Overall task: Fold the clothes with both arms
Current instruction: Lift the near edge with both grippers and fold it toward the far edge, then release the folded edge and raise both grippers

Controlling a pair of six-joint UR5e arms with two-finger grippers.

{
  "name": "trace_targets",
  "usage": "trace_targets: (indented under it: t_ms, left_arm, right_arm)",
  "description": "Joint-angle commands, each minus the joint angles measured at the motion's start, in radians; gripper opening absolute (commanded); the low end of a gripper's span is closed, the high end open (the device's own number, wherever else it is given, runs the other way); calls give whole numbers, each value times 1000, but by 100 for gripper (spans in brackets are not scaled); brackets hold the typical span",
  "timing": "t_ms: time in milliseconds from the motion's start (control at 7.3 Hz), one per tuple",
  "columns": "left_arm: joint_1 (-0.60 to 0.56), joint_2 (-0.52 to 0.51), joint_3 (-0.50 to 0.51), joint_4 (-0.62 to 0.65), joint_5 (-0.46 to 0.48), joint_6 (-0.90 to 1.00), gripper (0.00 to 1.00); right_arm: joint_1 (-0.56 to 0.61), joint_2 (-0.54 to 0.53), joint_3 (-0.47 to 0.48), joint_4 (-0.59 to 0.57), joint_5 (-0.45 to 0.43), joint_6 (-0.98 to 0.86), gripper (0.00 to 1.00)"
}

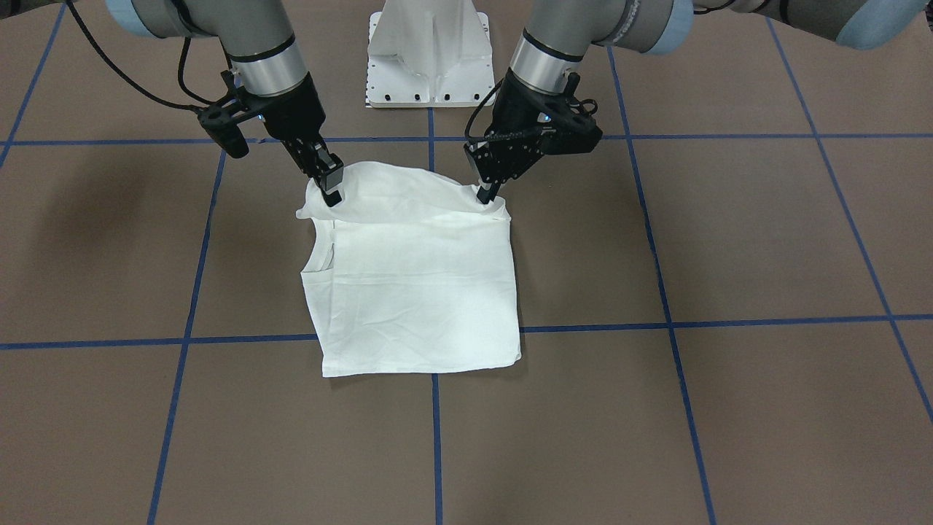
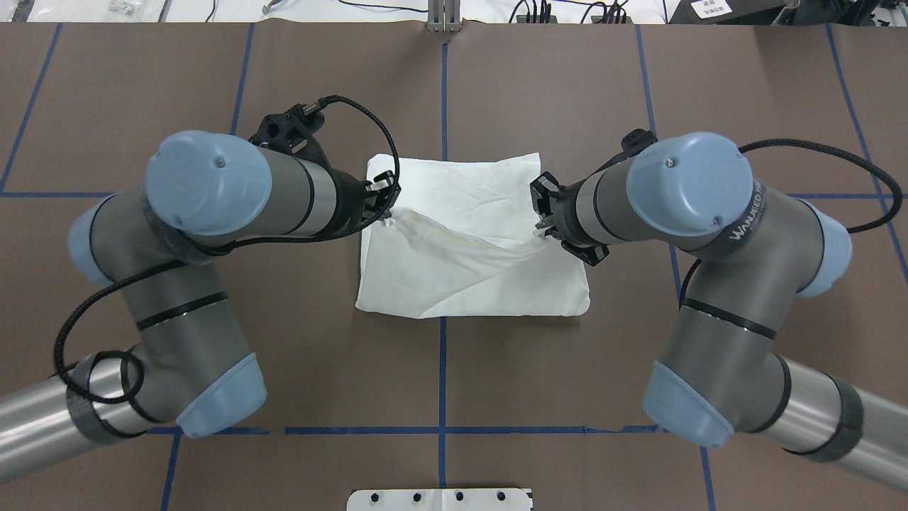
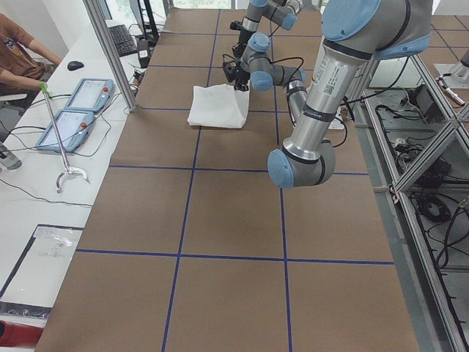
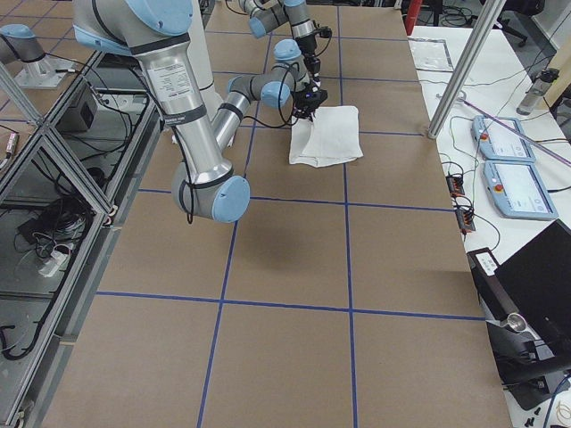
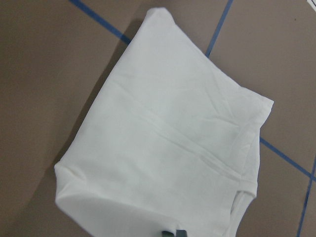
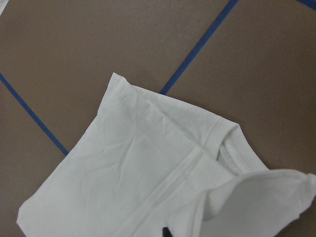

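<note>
T-shirt [image 1: 419, 292], white, part-folded, at the centre of the bench [image 1: 729, 240], two corners held in the jaws.

Listed from the operators' side toward the robot. The nearest edge lies flat and square on the brown bench, across a blue tape line [image 1: 729, 323]. The middle panel is smooth with no sleeve showing, so only a compact rectangle is seen; the print is out of sight. Beyond it, the robot-side edge stands clear of the bench. The right gripper [image 1: 332, 191] pinches one corner and the left gripper [image 1: 486, 195] the other, each pair of jaws pressed onto the cloth, which sags between them. Farthest is the white pedestal base [image 1: 428, 58]. Status, by judgement: the sleeve and side folds look done and a closing fold in half is under way. Left to do: carry the held edge over to the flat one, match the corners, let go.
</note>
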Motion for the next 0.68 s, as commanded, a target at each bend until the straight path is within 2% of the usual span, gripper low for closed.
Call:
trace_targets:
  t_ms: [0, 137, 274, 411, 548]
  left_arm:
    - [-70, -40, 206, -181, -8, 43, 0]
    - [-94, -59, 232, -186, -31, 58, 0]
    - [-104, -73, 275, -200, -31, 69, 0]
    - [-105, -77, 342, -293, -29, 71, 0]
    - [-122, -84, 410, -354, -29, 101, 37]
  right_arm:
    - [86, 124, -194, 1, 78, -75, 0]
    - [114, 204, -308, 1, 105, -88, 0]
    - [151, 238, -380, 8, 152, -130, 0]
    - [175, 239, -457, 124, 174, -158, 2]
    - [186, 246, -547, 215, 188, -177, 99]
